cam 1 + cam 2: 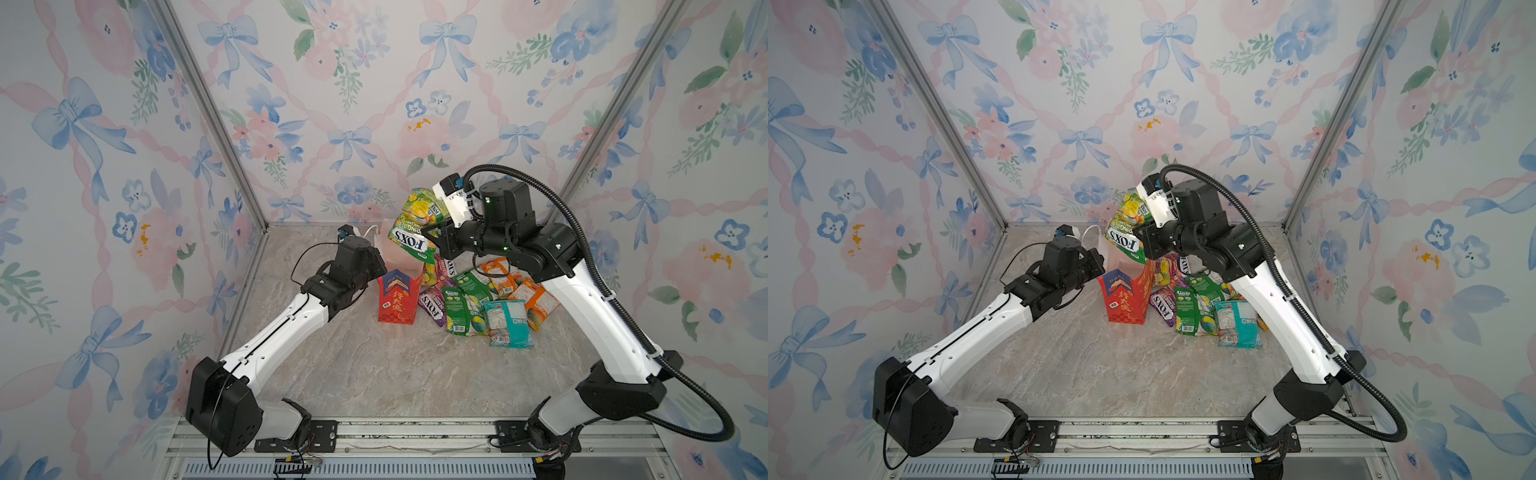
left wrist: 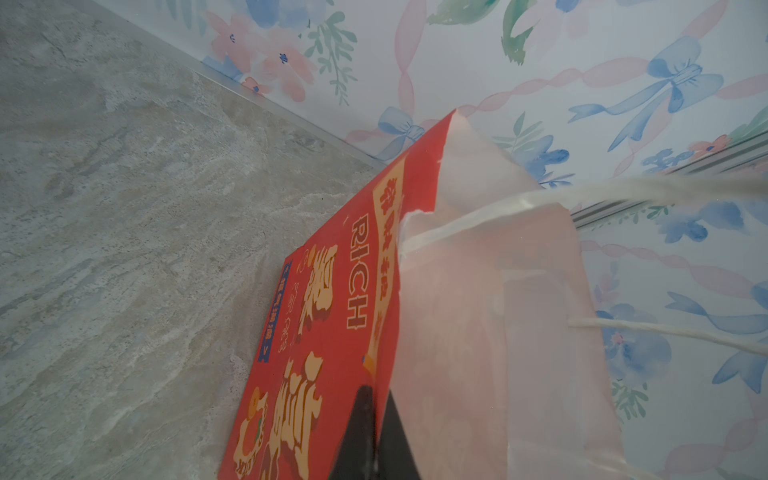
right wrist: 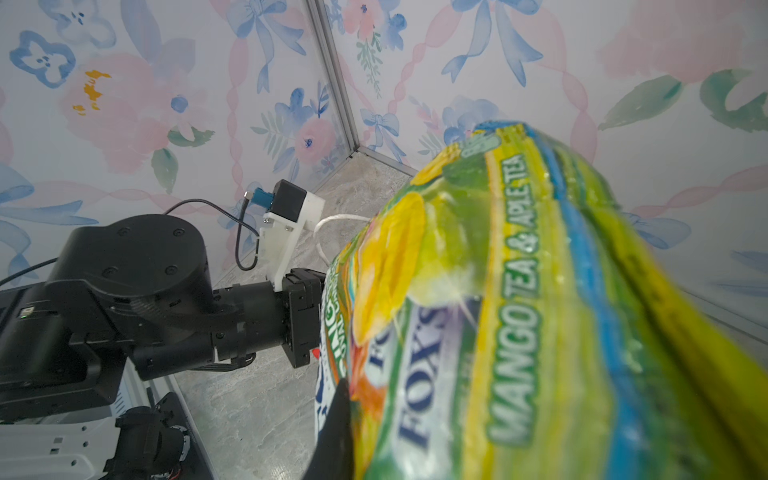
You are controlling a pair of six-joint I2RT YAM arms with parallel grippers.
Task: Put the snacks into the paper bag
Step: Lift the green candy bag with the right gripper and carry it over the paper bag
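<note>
Two closed grips, one per arm. On the left, the left gripper (image 2: 376, 411) clamped on the left wall of the paper bag (image 1: 397, 301) just under the rim: one dark finger (image 2: 357, 424) outside on the red print, the other inside against the white lining. Paper bag upright on the marbled table (image 1: 374, 374), mouth open, white cord handles (image 2: 478, 214) loose at the top, blue panel and gold characters on the near face.

On the right, the right gripper (image 1: 432, 236) clenched on the green-and-yellow FOX'S packet (image 1: 409, 224), taken by its right edge and held in the air over the far right part of the bag's mouth. Lower end with the brand name down over the white inside in both top views; contact with the rim impossible to tell. "MANGO TEA & APPLE TEA" legible along the wrapper in the right wrist view.

Remaining snacks heaped on the table just right of the bag:
- purple FOX'S packet (image 1: 432, 305) against the bag's lower right side
- pink-and-yellow packet (image 1: 434, 268) behind it, close to the bag's right wall
- two green packets (image 1: 461, 313) in the middle
- teal packet (image 1: 508, 324) nearest
- orange packets (image 1: 536, 301) furthest right, partly under the right arm
</note>
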